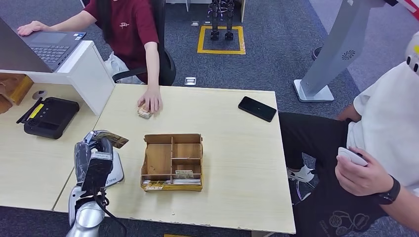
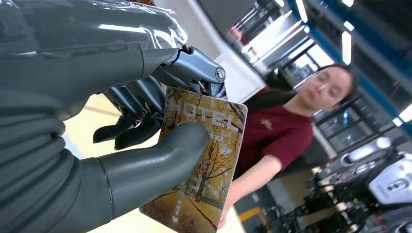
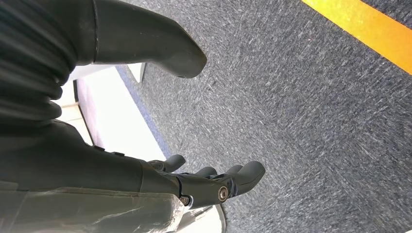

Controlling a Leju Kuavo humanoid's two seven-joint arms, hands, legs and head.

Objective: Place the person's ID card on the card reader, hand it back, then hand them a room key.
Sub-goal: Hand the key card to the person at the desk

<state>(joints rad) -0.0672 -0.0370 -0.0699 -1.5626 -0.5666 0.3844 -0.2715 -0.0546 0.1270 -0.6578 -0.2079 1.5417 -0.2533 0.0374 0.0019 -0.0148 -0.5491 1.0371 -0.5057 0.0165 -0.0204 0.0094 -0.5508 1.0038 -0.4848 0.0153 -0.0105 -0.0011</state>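
Note:
My left hand (image 1: pixel 97 148) hovers over the table's near left part and pinches a yellow room key card (image 1: pixel 112 139) printed "HOTEL". In the left wrist view the room key card (image 2: pixel 204 160) sits between the thumb and the dark fingers (image 2: pixel 141 116) of my left hand (image 2: pixel 97 145). The person in a dark red shirt (image 1: pixel 126 24) sits across the table and rests a hand (image 1: pixel 150 101) on the ID card (image 1: pixel 144 113). The black remote controller (image 1: pixel 49 116) lies on the left desk. My right hand (image 3: pixel 160 160) hangs over grey carpet, holding nothing, fingers apart.
A cardboard tray (image 1: pixel 172 161) with compartments holds cards near the table's front middle. A black phone (image 1: pixel 257 108) lies at the far right. A laptop (image 1: pixel 52 45) stands on a white raised shelf. Another seated person (image 1: pixel 380 148) holds a white device at the right.

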